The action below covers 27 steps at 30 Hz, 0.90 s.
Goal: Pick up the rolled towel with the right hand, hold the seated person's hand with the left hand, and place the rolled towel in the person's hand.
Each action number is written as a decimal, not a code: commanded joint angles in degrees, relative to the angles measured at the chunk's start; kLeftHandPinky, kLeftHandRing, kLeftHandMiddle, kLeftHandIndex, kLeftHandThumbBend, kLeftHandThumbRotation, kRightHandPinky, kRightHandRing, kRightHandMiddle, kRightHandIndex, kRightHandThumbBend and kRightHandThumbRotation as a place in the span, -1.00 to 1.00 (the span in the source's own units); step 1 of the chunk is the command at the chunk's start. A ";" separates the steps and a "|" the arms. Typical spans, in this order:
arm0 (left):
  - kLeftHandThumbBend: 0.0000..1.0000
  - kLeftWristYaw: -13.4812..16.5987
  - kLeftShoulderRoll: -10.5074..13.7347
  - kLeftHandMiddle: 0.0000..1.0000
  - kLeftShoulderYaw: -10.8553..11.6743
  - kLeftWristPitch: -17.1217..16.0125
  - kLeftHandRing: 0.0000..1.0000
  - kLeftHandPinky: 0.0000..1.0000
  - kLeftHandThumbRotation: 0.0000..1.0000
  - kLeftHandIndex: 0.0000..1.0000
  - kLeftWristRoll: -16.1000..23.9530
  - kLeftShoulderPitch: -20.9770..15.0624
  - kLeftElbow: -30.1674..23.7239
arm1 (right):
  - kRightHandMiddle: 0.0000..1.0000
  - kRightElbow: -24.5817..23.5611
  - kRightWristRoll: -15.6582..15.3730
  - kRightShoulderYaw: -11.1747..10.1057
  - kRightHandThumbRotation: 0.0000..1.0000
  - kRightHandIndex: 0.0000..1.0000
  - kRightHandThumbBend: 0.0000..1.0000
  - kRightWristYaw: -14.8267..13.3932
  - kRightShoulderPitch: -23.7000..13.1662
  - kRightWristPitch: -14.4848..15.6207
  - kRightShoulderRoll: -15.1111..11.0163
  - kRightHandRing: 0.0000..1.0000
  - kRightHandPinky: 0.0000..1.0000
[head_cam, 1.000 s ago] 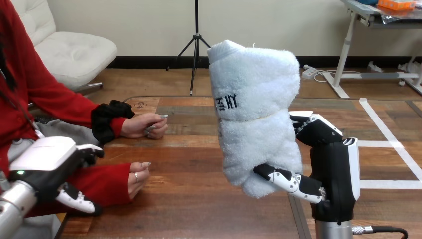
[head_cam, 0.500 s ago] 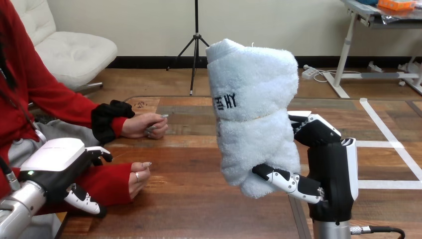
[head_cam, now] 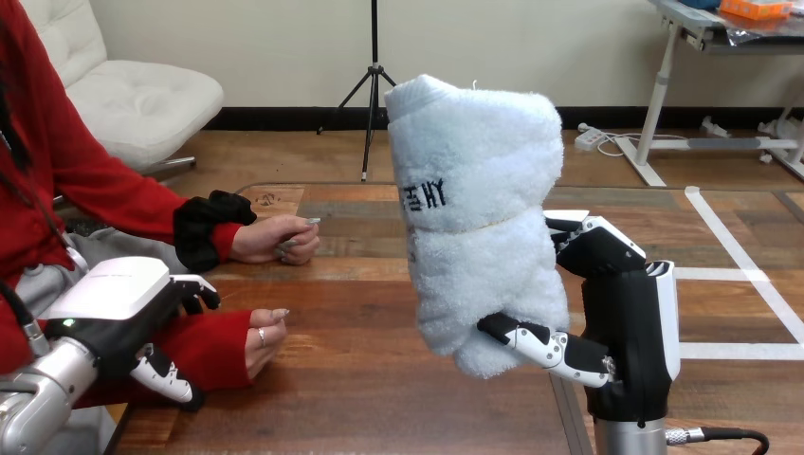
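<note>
Edged L hand (head_cam: 118,318), half-open, empty, toward person's near hand (head_cam: 264,336) at 3 o'clock; R hand (head_cam: 630,322) gripping upright rolled towel (head_cam: 474,209).

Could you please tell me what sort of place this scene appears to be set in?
Probably an indoor robot test station for handovers: a wooden table, a person's hand resting on it, and the robot's right hand gripping a rolled towel.

We see one short line of dark print (head_cam: 424,197) on the white rolled towel (head_cam: 479,142), about halfway up its side facing us. Its leftmost characters curve away round the roll's edge, so we cannot read it whole.
</note>
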 commanded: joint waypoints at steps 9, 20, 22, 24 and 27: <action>1.00 0.02 -0.25 0.25 -2.33 0.72 0.17 0.11 -0.94 0.35 1.13 -3.99 0.16 | -0.02 -4.79 2.87 0.72 -0.65 0.13 0.49 1.01 -2.38 -2.27 -0.30 -0.31 -0.44; 0.99 -0.20 -0.18 0.15 -2.85 1.36 0.07 0.02 -1.00 0.24 1.06 -3.81 0.28 | -0.03 -6.39 4.25 1.29 -0.62 0.13 0.49 2.05 -1.72 -2.04 -0.57 -0.32 -0.44; 0.99 -0.18 -0.16 0.14 -2.95 1.28 0.06 0.01 -1.00 0.23 1.11 -3.82 0.46 | -0.03 -6.65 4.50 1.46 -0.62 0.13 0.49 2.24 -1.61 -2.03 -0.67 -0.32 -0.44; 0.98 -0.20 -0.15 0.13 -3.04 1.15 0.05 -0.01 -1.00 0.21 1.10 -3.85 0.65 | -0.03 -6.85 4.74 1.63 -0.62 0.13 0.49 2.40 -1.53 -1.99 -0.75 -0.32 -0.44; 0.97 -0.10 -0.13 0.10 -3.16 1.19 0.01 -0.05 -1.00 0.18 1.19 -3.78 0.70 | -0.03 -7.02 5.21 1.83 -0.62 0.14 0.49 2.63 -1.49 -2.06 -0.86 -0.31 -0.44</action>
